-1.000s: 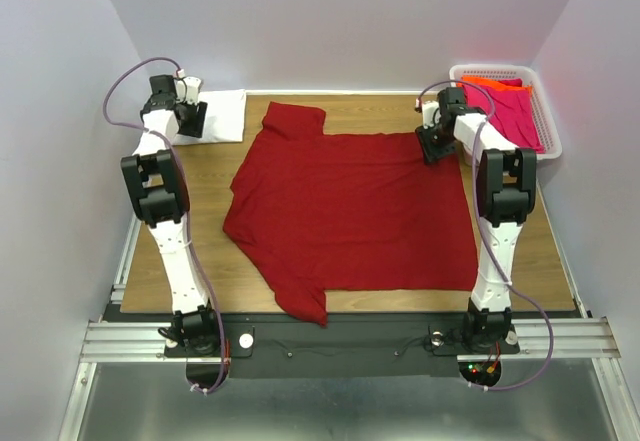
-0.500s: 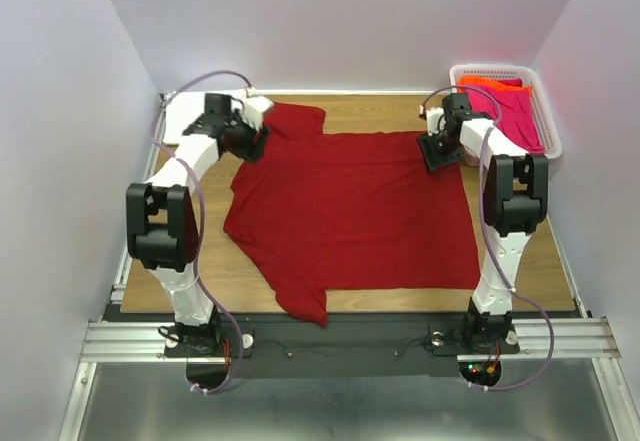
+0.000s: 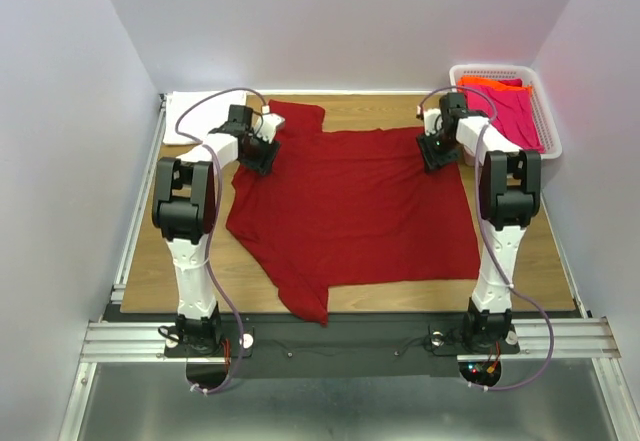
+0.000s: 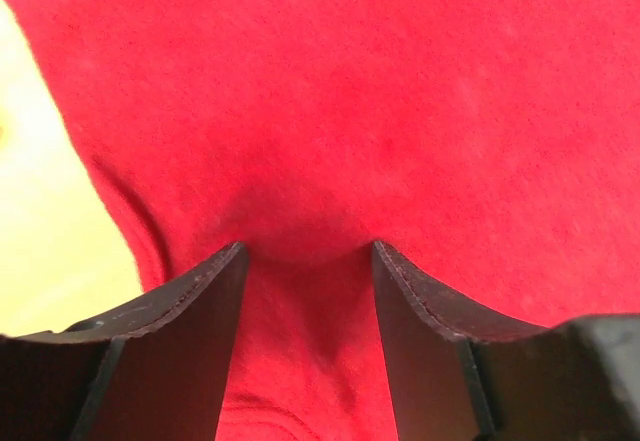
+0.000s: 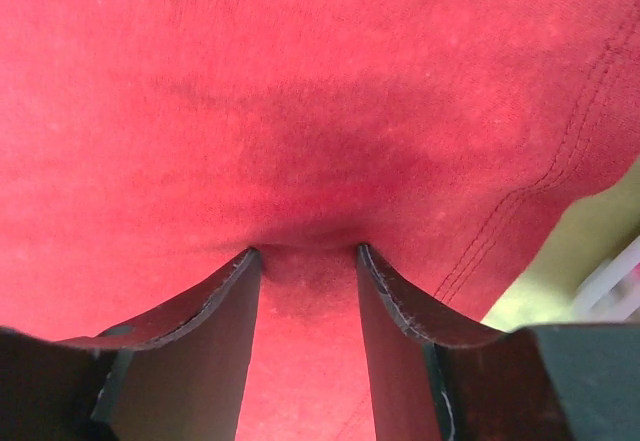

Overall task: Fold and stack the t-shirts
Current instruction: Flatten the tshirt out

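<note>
Basket (image 3: 551, 142) far R, pink shirt (image 3: 516, 116) inside

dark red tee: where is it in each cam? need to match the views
Top external: dark red t-shirt spread flat over the middle of the table.
Left wrist: fills nearly the whole frame; bare table only at the left edge.
Right wrist: fills most of the frame; stitched hem and a sliver of table at lower right.
Shared landmark: the wooden table showing past the shirt's edge in all three.
</note>
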`<state>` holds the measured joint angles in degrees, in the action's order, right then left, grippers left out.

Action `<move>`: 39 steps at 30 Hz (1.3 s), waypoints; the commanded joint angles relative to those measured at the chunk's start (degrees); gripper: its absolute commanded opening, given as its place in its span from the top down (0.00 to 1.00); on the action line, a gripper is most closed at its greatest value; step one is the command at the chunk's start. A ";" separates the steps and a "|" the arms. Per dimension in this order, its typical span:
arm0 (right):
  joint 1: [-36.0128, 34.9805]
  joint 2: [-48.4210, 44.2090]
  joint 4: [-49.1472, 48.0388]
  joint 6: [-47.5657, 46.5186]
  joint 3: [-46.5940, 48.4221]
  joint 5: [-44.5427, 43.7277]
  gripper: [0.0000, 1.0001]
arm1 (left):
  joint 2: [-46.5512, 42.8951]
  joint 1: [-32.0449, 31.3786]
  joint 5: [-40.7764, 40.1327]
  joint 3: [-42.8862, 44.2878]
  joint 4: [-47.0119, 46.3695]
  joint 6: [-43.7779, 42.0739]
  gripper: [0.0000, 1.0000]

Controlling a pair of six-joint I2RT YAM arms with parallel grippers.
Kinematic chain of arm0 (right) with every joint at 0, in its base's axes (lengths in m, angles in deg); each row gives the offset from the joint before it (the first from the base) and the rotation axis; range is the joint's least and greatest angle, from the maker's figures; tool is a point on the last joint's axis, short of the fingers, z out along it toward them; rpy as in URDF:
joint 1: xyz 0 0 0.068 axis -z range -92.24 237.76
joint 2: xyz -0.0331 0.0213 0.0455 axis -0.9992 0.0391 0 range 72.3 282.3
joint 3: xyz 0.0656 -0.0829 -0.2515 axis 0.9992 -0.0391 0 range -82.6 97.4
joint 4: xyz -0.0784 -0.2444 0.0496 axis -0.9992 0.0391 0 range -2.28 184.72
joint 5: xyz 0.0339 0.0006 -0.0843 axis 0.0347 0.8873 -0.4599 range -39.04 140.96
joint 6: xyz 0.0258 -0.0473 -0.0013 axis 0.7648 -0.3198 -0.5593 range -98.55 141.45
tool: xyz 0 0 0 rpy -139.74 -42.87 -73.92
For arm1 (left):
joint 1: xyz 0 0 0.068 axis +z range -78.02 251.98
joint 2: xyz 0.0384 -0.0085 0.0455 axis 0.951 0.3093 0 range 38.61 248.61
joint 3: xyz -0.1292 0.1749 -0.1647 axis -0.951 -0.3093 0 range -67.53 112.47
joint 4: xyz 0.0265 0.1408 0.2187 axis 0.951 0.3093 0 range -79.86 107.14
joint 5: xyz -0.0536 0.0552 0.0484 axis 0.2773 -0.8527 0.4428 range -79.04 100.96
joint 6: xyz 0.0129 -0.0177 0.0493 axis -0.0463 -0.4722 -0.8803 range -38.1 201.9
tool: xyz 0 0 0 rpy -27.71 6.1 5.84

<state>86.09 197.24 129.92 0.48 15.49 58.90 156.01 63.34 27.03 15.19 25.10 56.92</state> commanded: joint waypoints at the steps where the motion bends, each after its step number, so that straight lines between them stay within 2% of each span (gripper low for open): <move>1: 0.35 9.76 -1.94 1.37 5.78 -1.25 0.52 | 6.25 1.17 -3.07 7.53 2.00 0.62 0.37; 5: 0.35 15.58 -1.77 3.21 15.89 -2.23 0.52 | 13.01 2.67 -3.15 20.26 6.29 0.71 0.37; 6: 0.27 16.29 -1.50 4.70 17.39 -1.80 0.52 | 15.29 3.10 -3.07 26.55 7.53 0.45 0.37; 9: -0.26 14.37 -0.98 5.50 19.52 -0.74 0.50 | 16.89 3.20 -0.36 37.12 13.68 -1.56 0.35; 11: -0.26 9.72 -0.89 6.29 17.85 0.75 0.46 | 13.06 2.93 2.37 37.35 16.50 -4.11 0.32; 13: -0.26 5.68 -0.89 6.73 15.92 4.00 0.41 | 8.65 2.23 5.97 34.20 17.03 -5.69 0.32; 17: -0.44 -3.46 -0.71 7.44 9.93 8.05 0.39 | -4.35 -0.05 11.77 20.59 19.23 -10.98 0.32; 18: -0.44 -7.13 -0.62 7.26 6.63 8.57 0.39 | -9.60 -0.67 12.57 14.12 19.75 -14.11 0.32; 21: -0.44 -11.64 -0.36 5.51 0.46 9.28 0.39 | -17.26 -3.29 15.65 3.03 25.01 -22.88 0.32; 25: -0.52 -17.89 0.78 3.05 -12.28 8.58 0.44 | -22.83 -7.17 16.70 -7.99 29.59 -29.77 0.34; 28: -0.52 -21.04 0.96 1.81 -19.91 8.32 0.49 | -27.13 -11.29 18.29 -14.59 28.64 -29.79 0.34; 32: -0.44 -23.07 0.87 0.94 -27.13 6.73 0.56 | -31.87 -19.81 17.15 -19.95 23.64 -24.87 0.36; 35: -0.44 -23.17 0.43 0.41 -31.09 5.77 0.59 | -33.20 -26.83 16.36 -21.54 21.26 -21.80 0.37; 39: -0.35 -22.64 -1.06 0.05 -33.65 4.54 0.60 | -32.07 -32.39 15.13 -21.90 19.67 -18.72 0.37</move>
<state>85.80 175.23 130.31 1.75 -15.90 65.50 125.41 33.64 42.09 -6.76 47.53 34.43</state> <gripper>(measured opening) 0.405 0.628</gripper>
